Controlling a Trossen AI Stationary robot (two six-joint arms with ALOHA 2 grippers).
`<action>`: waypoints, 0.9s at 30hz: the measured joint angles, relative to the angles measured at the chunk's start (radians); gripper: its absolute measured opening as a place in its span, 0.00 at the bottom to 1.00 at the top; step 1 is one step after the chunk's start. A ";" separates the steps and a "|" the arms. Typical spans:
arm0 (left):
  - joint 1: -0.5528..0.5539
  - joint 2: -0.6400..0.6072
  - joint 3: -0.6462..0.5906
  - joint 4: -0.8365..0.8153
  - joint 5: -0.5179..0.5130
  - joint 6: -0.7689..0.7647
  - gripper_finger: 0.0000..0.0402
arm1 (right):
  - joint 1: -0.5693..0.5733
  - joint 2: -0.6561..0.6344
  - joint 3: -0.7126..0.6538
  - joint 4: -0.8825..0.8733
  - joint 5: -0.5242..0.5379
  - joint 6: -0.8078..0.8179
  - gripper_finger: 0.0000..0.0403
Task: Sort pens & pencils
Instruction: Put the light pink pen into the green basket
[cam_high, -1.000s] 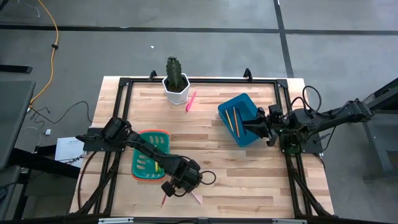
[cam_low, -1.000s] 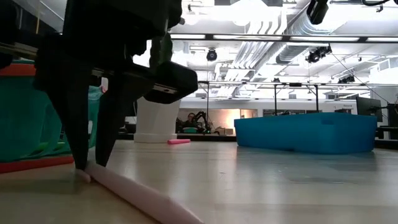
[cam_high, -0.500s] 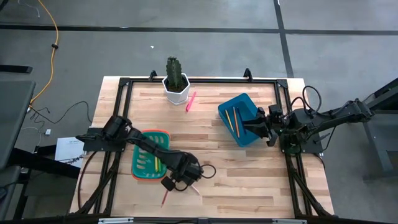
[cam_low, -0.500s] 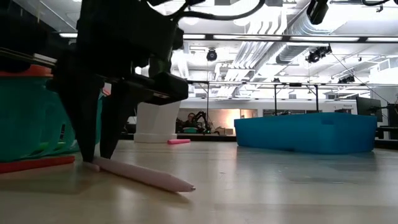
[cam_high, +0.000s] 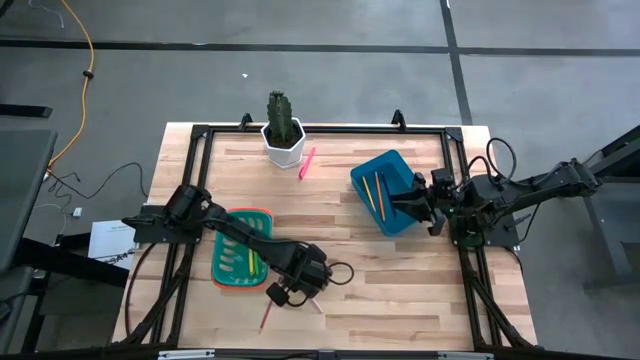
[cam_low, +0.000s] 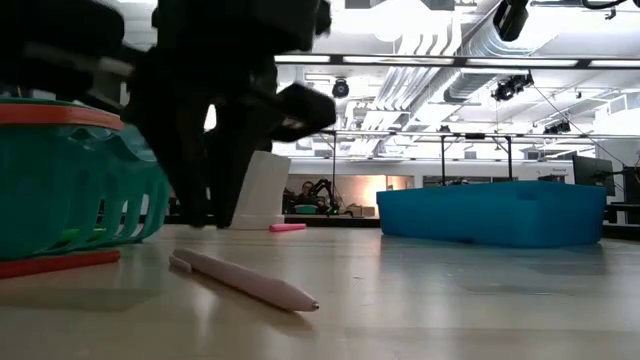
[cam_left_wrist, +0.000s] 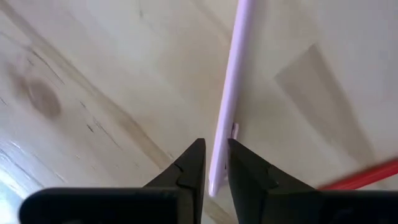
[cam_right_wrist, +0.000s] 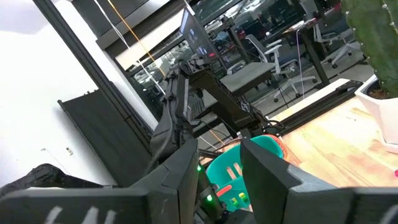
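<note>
A pale pink stick (cam_low: 245, 281) with a small clip lies flat on the wood near the table's front edge. My left gripper (cam_low: 210, 222) hangs just above its clip end (cam_left_wrist: 214, 180), pointing down. Only a narrow gap separates its fingers, and nothing is between them. The teal basket (cam_high: 240, 262) with an orange rim holds green and yellow pens. The blue bin (cam_high: 385, 192) holds orange and yellow pencils. A hot-pink pen (cam_high: 306, 162) lies beside the cactus pot. A red pencil (cam_high: 265, 318) lies near the front edge. My right gripper (cam_right_wrist: 217, 168) waits open at the bin's right side.
A white pot with a cactus (cam_high: 283, 135) stands at the far edge. A black frame (cam_high: 195, 150) runs around the table top. Bare wood lies between the basket and the blue bin.
My left gripper raised the pink stick's clip end and swung the stick round, its tip staying on the table. The gripper then rose and shifted toward the table's right. The stick has come out of the fingers and lies flat.
</note>
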 joint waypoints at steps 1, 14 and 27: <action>0.000 -0.001 0.008 -0.002 0.000 0.006 0.13 | 0.000 0.000 0.000 0.000 0.000 0.000 0.27; -0.001 -0.003 0.020 -0.011 0.046 0.030 0.13 | 0.000 0.000 0.000 -0.002 0.000 -0.011 0.27; -0.003 0.007 0.057 0.022 0.060 0.019 0.13 | 0.000 0.000 0.000 -0.006 0.002 -0.018 0.27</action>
